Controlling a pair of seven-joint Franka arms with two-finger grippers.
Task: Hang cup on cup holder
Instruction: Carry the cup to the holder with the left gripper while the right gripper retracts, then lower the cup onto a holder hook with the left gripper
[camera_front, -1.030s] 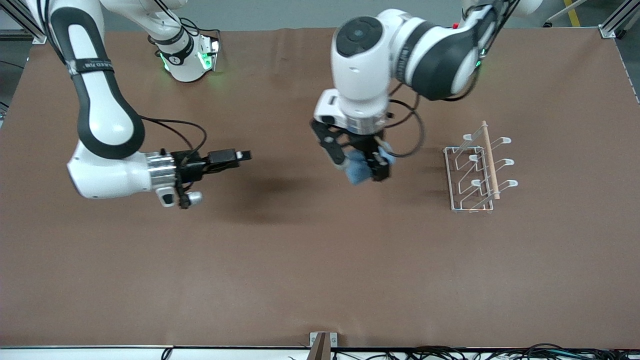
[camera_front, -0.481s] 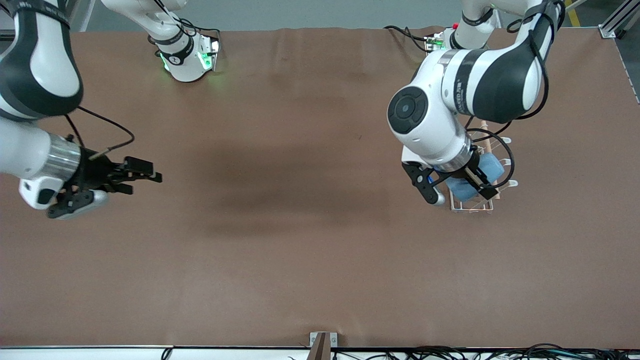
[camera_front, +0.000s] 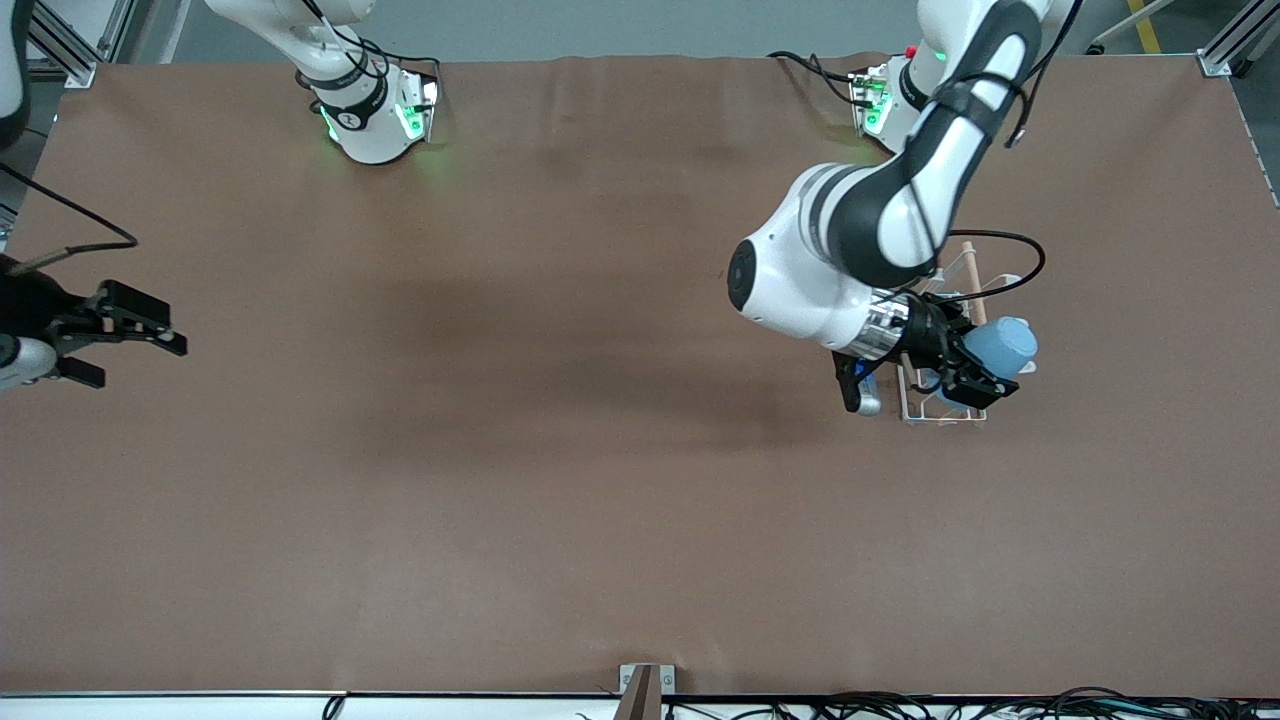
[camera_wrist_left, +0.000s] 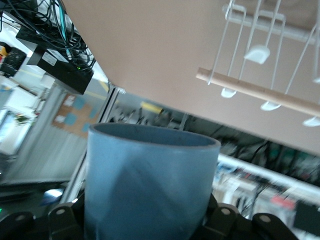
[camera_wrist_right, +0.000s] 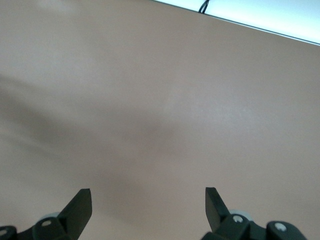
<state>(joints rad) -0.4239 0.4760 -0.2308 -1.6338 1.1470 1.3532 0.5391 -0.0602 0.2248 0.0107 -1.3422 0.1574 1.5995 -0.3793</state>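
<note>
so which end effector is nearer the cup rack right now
Left. The left end effector is over the wire cup rack, gripping the light-blue cup. The right end effector waits open at the right arm's end of the table.

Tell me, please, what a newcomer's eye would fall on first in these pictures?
Probably the light-blue cup, tipped on its side in the left gripper over the white wire cup holder toward the left arm's end of the table. Then the right gripper, fingers open, waiting over the right arm's end.
</note>
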